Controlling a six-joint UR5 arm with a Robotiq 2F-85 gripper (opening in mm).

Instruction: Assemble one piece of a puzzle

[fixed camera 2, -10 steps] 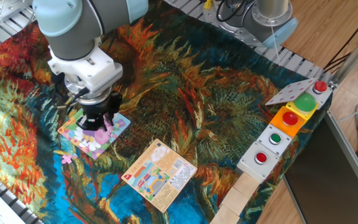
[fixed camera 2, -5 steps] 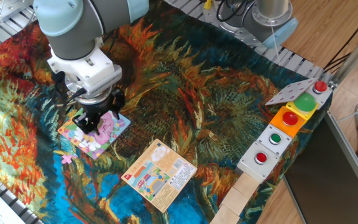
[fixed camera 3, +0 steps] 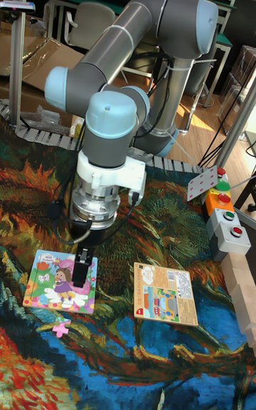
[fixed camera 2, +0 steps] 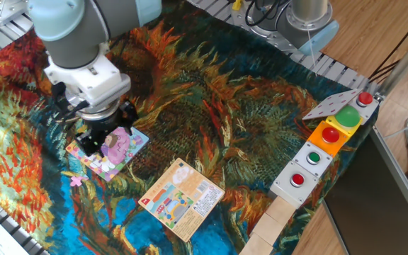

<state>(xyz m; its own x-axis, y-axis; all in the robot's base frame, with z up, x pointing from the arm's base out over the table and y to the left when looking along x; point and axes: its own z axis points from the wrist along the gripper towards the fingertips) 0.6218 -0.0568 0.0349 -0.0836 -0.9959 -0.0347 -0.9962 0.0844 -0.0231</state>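
Since the previous frames, my gripper has opened wider over the puzzle, uncovering its girl picture. Left to right: the piece lies loose on the cloth just beside the puzzle's near corner; my gripper hangs above the board, its fingers wide apart and empty; the orange card lies apart, rightward.

Bright, even daylight is filling both views.

Sun is streaming in from the windows behind the arm in the tall view, washing out the floor there and putting soft glare on its grey casing. The patterned cloth is showing sharp and saturated, the arm is casting only a faint shadow on it, and the far background is looking slightly soft.
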